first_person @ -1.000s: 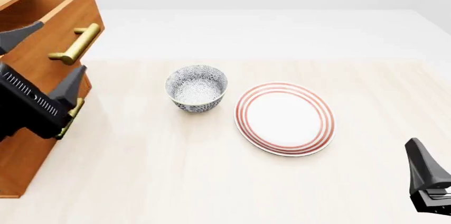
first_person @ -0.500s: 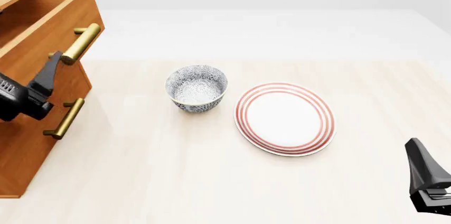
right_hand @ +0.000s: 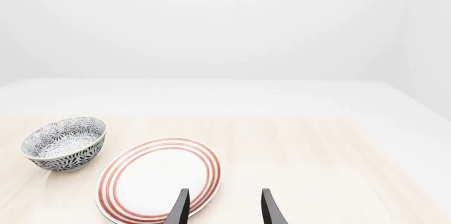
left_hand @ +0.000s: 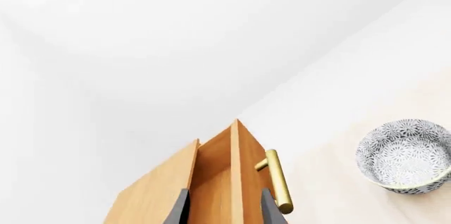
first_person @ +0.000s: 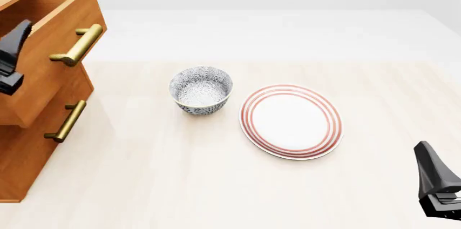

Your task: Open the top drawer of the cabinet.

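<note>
Left gripper point(first_person: 13, 56), at the 9 o'clock edge of the front view, has its jaws parted and grasps nothing; in the left wrist view its two dark fingertips point(left_hand: 177, 209) straddle the wooden front panel of the top drawer point(first_person: 54, 51) without a visible grip on it. The top drawer stands pulled out from the cabinet point(first_person: 29, 153), its front overhanging the lower drawer fronts and its open box visible from above; its brass bar handle point(first_person: 78, 45) lies at 3 o'clock of the left gripper, apart from it. A second brass handle point(first_person: 65, 121) sits on the drawer below, at 6 o'clock of the first. Right gripper point(right_hand: 222, 208), at the 4 o'clock corner of the front view, is likewise parted and empty, hovering over the table point(first_person: 216, 186) near the closer rim of the red-ringed plate point(first_person: 291, 121). The patterned bowl point(first_person: 201, 89) stands just beside the plate at its 9 o'clock, well apart from the cabinet.
</note>
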Available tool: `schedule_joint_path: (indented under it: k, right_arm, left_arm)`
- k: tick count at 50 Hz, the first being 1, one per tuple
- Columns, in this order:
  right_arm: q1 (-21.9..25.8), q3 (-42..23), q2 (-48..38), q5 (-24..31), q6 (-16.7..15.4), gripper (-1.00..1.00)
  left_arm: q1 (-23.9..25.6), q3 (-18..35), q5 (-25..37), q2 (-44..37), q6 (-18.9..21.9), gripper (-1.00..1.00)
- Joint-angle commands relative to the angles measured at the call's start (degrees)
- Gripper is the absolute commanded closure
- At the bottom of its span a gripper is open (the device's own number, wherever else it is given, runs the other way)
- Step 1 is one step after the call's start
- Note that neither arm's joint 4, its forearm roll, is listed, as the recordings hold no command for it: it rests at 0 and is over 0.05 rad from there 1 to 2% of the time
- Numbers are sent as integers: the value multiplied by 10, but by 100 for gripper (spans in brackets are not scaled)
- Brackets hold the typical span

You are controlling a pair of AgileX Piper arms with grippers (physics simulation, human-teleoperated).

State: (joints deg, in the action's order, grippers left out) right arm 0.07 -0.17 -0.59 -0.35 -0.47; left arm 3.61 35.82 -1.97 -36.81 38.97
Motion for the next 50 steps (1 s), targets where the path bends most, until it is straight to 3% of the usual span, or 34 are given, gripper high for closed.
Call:
schedule_joint_path:
  k: [1,5,11,22,32,39,50]
  right_arm:
    - [0,0,0,0,0,-100]
    - [0,0,0,0,0,-100]
    - [0,0,0,0,0,-100]
    - [0,0,0,0,0,-100]
    - [0,0,0,0,0,-100]
    - [0,0,0,0,0,-100]
    - [0,0,0,0,0,-100]
  left_arm:
    - [-3,79,81,-36,-89,-100]
    - [-13,96,107,-44,-105,-100]
    - [-1,137,144,-73,-164,-100]
    - [-23,183,221,-85,-214,-100]
    - [-39,217,286,-76,-230,-100]
    - [-36,243,329,-107,-270,-100]
    - [-41,266,377,-118,-280,-100]
